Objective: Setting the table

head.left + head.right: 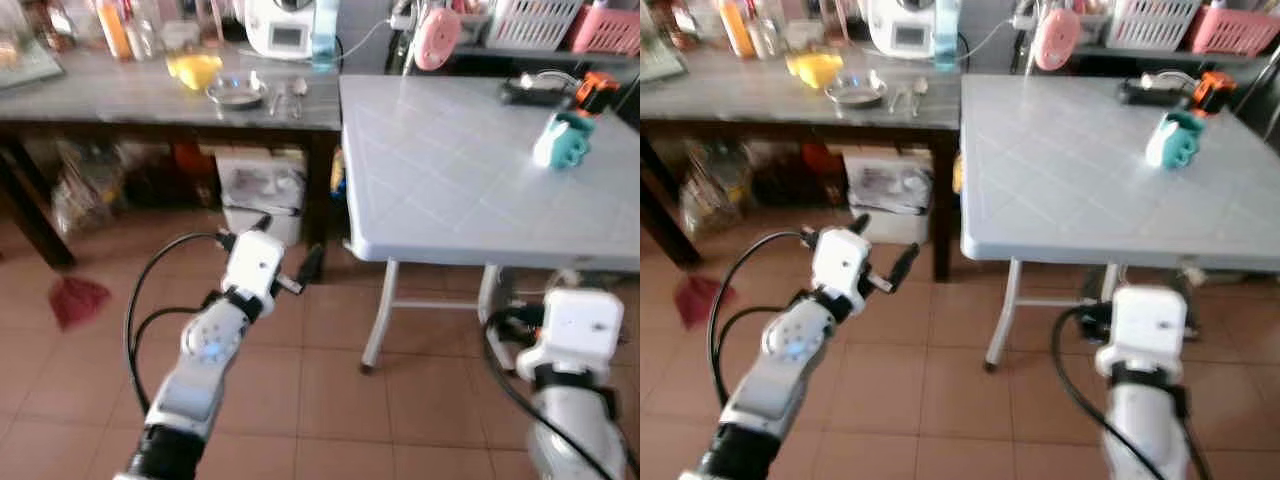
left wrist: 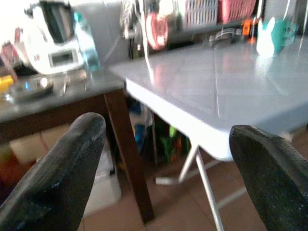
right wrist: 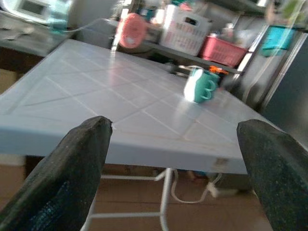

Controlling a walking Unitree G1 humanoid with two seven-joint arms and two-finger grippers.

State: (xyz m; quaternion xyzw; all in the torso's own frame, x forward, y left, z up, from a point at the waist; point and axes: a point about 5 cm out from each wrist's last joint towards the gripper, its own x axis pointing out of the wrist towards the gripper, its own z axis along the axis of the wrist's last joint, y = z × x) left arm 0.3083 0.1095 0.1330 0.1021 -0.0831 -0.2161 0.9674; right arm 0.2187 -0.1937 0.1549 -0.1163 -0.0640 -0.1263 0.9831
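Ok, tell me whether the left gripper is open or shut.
Open. In the left wrist view the left gripper has its two black fingers wide apart, nothing between them.

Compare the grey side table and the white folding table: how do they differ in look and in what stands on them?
The grey side table has a dark top and dark wooden legs; the white folding table is pale with thin metal legs. The grey side table is crowded with a metal bowl, spoons and bottles; the white folding table bears a teal mug and a black and orange object. Both stand on the tiled floor.

Metal bowl (image 1: 237, 93) and spoons (image 1: 287, 95) on counter (image 1: 120, 95)
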